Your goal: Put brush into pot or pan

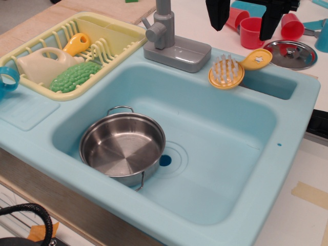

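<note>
A yellow-orange brush (233, 70) with white bristles and a white star on its handle lies on a pale turquoise sink (287, 133), whose basin holds a shiny silver steel pot (122, 144). At far left, a pale yellow rack (120, 38) carries a cream toy bottle, a yellow-orange handled piece (48, 61) and a knobbly green piece (76, 77); red cups (251, 32) stand far right beneath the black hand (242, 23).

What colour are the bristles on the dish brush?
White, on a yellow-orange brush, clearest in the observation.image view.

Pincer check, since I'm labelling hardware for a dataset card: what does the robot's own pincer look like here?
Only the pincer shows, at the top edge: two plain matt black fingers, broad above and tapering downward. No cables, markings or logos are visible, and the arm above is out of frame.
</note>
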Motion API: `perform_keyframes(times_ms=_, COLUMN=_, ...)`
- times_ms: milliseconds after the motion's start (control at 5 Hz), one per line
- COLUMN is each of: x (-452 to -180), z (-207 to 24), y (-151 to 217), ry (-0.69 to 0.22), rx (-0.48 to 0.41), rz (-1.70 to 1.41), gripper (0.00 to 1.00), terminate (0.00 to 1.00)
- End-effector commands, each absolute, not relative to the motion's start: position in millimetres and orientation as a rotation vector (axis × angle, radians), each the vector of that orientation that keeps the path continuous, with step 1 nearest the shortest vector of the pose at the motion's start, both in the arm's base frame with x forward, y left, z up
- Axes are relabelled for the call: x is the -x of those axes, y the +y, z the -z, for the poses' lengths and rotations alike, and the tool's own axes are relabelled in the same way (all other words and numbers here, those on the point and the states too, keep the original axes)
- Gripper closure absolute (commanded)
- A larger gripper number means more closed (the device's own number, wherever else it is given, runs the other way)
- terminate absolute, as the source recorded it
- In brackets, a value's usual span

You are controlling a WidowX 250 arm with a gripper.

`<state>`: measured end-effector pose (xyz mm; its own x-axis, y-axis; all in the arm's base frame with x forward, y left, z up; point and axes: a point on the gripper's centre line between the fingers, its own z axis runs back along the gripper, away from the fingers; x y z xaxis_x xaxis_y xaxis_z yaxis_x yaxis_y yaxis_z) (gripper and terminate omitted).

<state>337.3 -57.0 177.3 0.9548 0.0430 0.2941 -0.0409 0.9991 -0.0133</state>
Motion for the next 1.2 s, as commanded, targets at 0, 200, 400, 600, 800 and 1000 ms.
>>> perform_keyframes(times_ms=0, x=-337.3, z=-177.3, y=-57.0, ry=-0.299, rx=0.007, rz=-0.043, gripper=0.00, terminate=0.00)
perform_keyframes(times_ms=200, x=-340.3, z=-167.2, y=-56.8, ry=-0.312, rx=0.008, rz=-0.031, gripper=0.00, terminate=0.00)
perform_keyframes(times_ms=400, x=-345.5, z=-152.4, y=-58.7, ry=-0.306, rx=0.027, rz=-0.010, gripper=0.00, terminate=0.00)
perform_keyframes(times_ms=600, x=-346.2, z=-141.6, y=-60.0, ry=-0.288, rx=0.065, rz=-0.001, gripper=0.00, terminate=0.00)
perform_keyframes(times_ms=800, x=-346.9, z=-132.8, y=-62.7, ry=-0.240, rx=0.072, rz=0.036, gripper=0.00, terminate=0.00)
perform_keyframes(times_ms=1000, x=-342.5, z=-126.7, y=-60.5, ry=-0.201, rx=0.086, rz=0.029, gripper=0.00, terminate=0.00)
